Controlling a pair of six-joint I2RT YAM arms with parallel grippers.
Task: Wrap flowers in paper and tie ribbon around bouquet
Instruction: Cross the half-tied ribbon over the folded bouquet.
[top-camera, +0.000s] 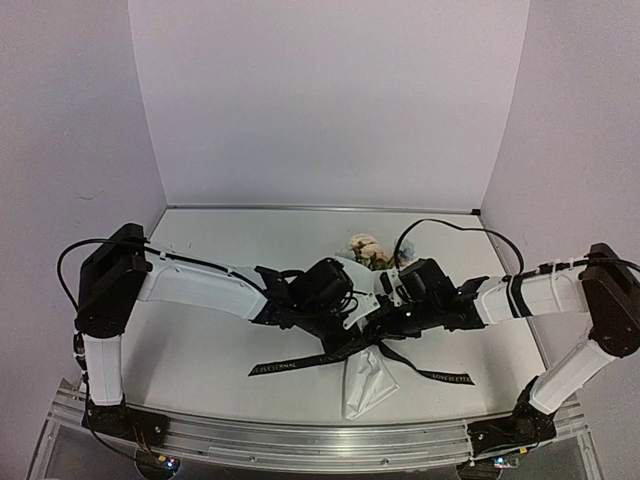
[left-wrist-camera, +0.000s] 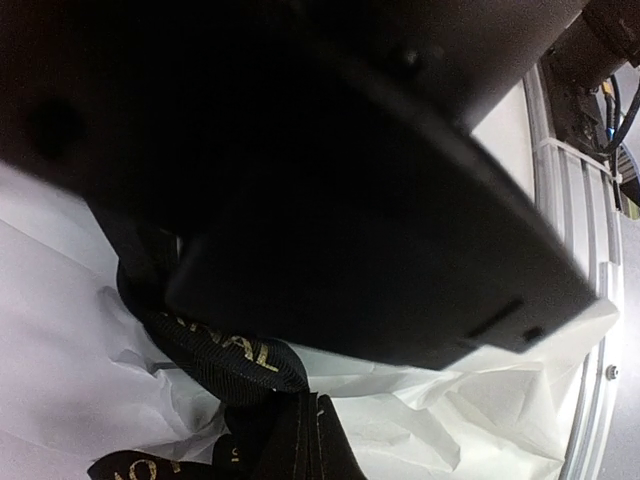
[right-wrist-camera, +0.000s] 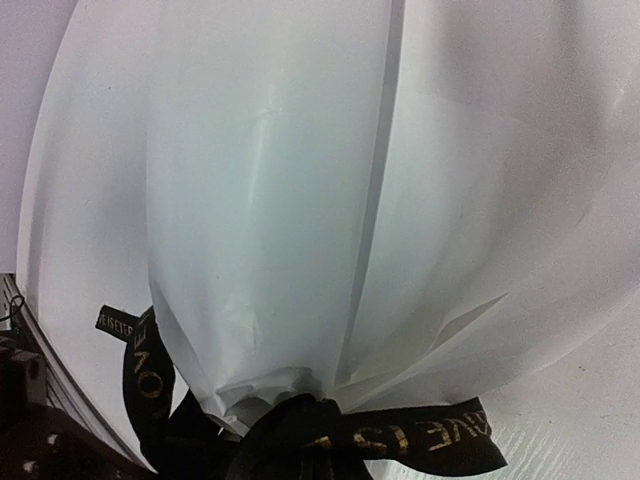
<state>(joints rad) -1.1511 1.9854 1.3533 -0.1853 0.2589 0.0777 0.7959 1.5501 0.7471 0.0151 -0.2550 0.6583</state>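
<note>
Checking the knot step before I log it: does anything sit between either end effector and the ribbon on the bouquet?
Nothing visible does. Both the left end effector and the right end effector meet, shut, at the ribbon where it cinches the paper at its gathered neck; only the arms themselves crowd that spot.

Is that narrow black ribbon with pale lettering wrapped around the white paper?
Yes, the narrow black lettered ribbon cinches the gathered neck of the thin white paper.
</note>
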